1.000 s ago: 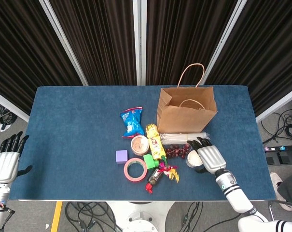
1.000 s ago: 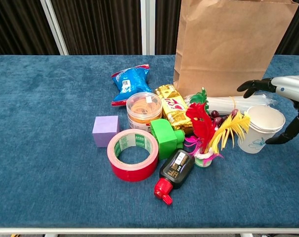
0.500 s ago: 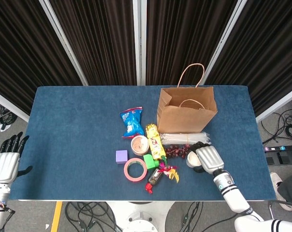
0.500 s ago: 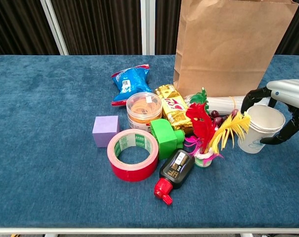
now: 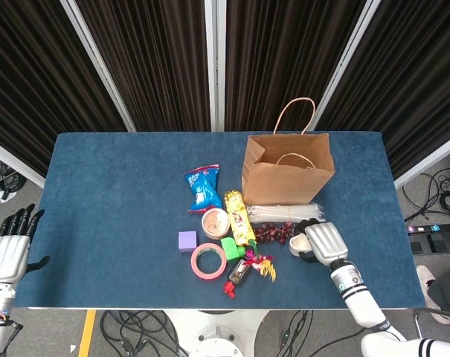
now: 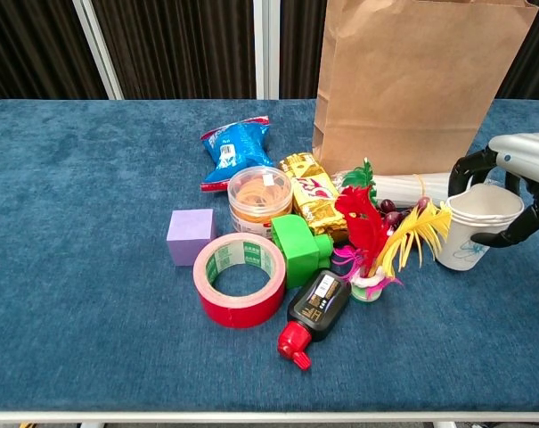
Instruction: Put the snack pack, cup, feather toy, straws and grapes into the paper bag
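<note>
Right robot hand (image 6: 517,192): I have it wrapped round the cup (image 6: 477,226), fingers curled over the rim on the far side and thumb against the near wall; the cup looks tilted and, I judge, just off the cloth.
Left robot hand (image 5: 10,245): idle off the worktop's left near corner, fingers straight and apart, holding nothing.
Step in hand: lifting the cup, the first item to go in as far as I can judge; I cannot see inside the bag.
Next move: I would raise the cup above the rim of the paper bag (image 5: 287,169), carry it toward the far edge, and let go over the opening, keeping clear of the handles.
Cup: white paper, faint print on its side, apparently a nested stack, open mouth up; toward the right near part of the worktop (image 5: 113,193), just in front of the bag.
Straws (image 5: 284,213): a clear-wrapped bundle lying along the bag's base.
Grapes (image 5: 273,233): dark cluster just left of the cup.
Feather toy (image 6: 371,234): red, green and yellow plumes, standing beside the grapes.
Snack pack (image 6: 236,144): blue, crumpled, near the middle.
</note>
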Available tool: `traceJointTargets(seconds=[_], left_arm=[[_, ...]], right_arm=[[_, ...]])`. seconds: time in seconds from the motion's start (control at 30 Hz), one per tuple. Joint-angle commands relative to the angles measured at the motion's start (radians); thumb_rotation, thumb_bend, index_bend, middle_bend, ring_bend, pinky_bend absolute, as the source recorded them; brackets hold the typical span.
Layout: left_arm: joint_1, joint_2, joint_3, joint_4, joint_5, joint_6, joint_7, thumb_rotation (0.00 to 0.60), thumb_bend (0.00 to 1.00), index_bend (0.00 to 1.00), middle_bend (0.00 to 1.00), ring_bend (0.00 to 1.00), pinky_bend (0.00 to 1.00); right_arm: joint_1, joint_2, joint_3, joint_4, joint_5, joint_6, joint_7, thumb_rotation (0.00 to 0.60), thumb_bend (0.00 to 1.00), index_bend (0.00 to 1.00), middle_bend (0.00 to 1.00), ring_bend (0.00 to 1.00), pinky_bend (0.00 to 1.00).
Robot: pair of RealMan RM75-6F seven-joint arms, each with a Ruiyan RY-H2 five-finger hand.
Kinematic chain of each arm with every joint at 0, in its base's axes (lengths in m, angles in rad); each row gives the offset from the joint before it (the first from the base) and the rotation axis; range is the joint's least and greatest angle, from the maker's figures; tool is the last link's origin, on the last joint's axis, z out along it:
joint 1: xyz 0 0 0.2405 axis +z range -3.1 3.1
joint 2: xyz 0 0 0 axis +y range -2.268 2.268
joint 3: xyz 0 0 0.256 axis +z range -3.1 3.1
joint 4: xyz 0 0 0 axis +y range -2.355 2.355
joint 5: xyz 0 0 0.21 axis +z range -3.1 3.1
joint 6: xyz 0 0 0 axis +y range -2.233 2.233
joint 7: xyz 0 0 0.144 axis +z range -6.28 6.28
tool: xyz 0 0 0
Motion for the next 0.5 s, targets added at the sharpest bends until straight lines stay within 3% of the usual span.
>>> traceJointTargets(seconds=[0.03, 0.27, 0.5], left_arm=[[0.000, 0.002, -0.001, -0.003, 0.000, 0.001, 0.000, 0.600, 0.00, 0.15, 0.07, 0.01, 0.13], [-0.004, 0.004, -0.002, -0.011, 0.003, -0.001, 0.004, 0.600, 0.00, 0.15, 0.07, 0.01, 0.13], [-0.011, 0.002, -0.002, -0.020, 0.007, -0.008, 0.013, 0.600, 0.00, 0.15, 0.07, 0.01, 0.13]], right_arm=[[0.000, 0.024, 0.010, -0.031, -0.010, 0.017, -0.008, 0.600, 0.18, 0.50, 0.35, 0.29, 0.51], [0.016, 0.169, 0.082, -0.250, -0.053, 0.096, -0.076, 0.600, 0.18, 0.51, 0.36, 0.29, 0.51], [0.066, 0.346, 0.228, -0.517, -0.012, 0.169, -0.179, 0.600, 0.18, 0.51, 0.37, 0.29, 0.51]])
